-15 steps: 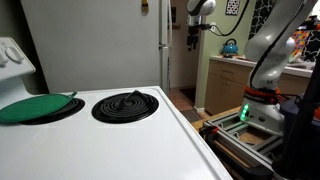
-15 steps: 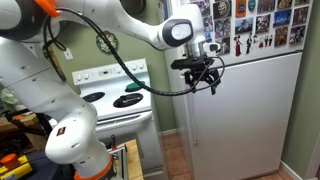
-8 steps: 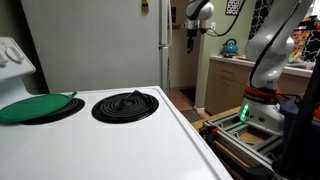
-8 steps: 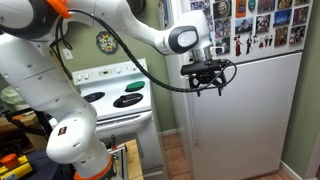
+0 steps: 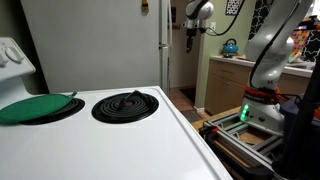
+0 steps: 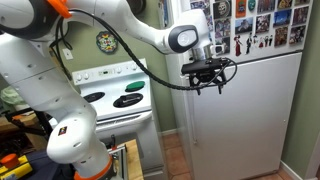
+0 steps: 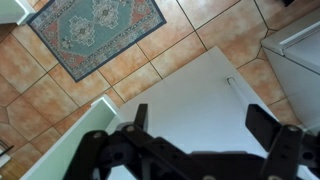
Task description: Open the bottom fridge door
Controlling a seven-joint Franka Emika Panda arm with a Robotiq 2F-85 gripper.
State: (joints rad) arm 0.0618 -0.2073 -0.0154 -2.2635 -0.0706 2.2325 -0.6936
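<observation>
The bottom fridge door [image 6: 250, 125] is the tall plain white door under the magnet-covered freezer door [image 6: 250, 25], and it looks shut. My gripper [image 6: 207, 80] hangs in front of its upper left corner, fingers pointing down. In the wrist view the gripper [image 7: 200, 125] is open and empty. Its two dark fingers [image 7: 265, 122] straddle the white door face [image 7: 185, 95], seen from above. In an exterior view the gripper [image 5: 192, 32] shows just past the fridge's front edge. I cannot tell whether it touches the door.
The fridge's broad pale-grey side panel [image 5: 90, 40] stands beside a white stove [image 5: 110, 135] with a green lid [image 5: 35, 107]. A counter with a blue kettle [image 5: 231, 46] stands opposite. A patterned rug [image 7: 95, 30] lies on the tiled floor below.
Over the last second my gripper has moved sideways toward the fridge door and a little lower. In the last half second it has barely moved.
</observation>
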